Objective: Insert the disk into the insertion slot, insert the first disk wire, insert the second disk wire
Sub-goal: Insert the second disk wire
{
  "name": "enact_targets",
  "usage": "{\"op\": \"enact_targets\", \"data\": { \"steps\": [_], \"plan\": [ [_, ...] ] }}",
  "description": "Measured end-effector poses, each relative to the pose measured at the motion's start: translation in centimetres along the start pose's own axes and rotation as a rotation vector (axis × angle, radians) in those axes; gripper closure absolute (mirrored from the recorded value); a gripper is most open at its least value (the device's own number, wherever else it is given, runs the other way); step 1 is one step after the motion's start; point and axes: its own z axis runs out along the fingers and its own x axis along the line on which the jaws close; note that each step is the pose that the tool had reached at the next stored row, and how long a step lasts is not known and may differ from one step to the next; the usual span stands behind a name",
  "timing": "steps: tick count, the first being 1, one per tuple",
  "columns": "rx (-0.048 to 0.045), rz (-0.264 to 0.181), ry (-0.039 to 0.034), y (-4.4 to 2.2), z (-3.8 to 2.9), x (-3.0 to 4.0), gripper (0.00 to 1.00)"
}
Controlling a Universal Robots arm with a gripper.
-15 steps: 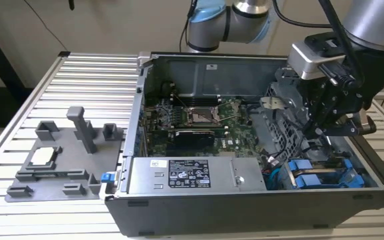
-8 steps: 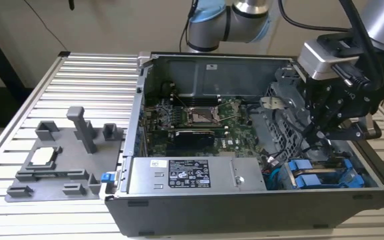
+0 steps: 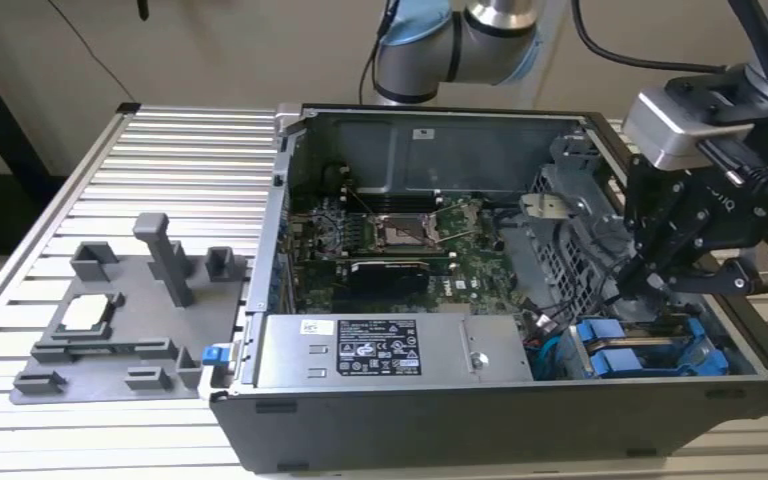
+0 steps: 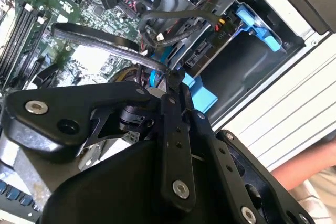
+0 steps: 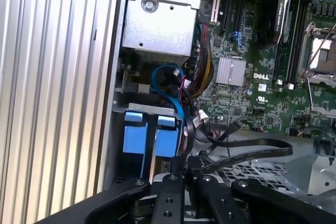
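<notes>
Jaws down among the drive cables

The gripper (image 3: 651, 285) hangs inside the open computer case (image 3: 357, 420), jaws pinched shut on what looks like a black cable (image 5: 247, 153); the disk (image 5: 149, 137) sits in the insertion slot (image 3: 684, 335) just below them. If the loose loop snags, the plug could go in crooked

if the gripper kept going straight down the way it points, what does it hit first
Probably the disk with its blue carrier tabs in the drive cage; the gripper hangs just above it, though black cables may lie between. Depth is unclear.
</notes>
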Motion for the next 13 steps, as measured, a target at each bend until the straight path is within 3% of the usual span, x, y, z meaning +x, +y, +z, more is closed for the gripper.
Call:
{"op": "enact_targets", "data": {
  "steps": [8, 13],
  "plan": [
    [0.0026, 0.049, -0.0006, -0.04, 0.56, 0.42, 0.84],
    [0.0018, 0.053, -0.0014, -0.65, 0.99, 0.81, 0.84]
  ]
}}
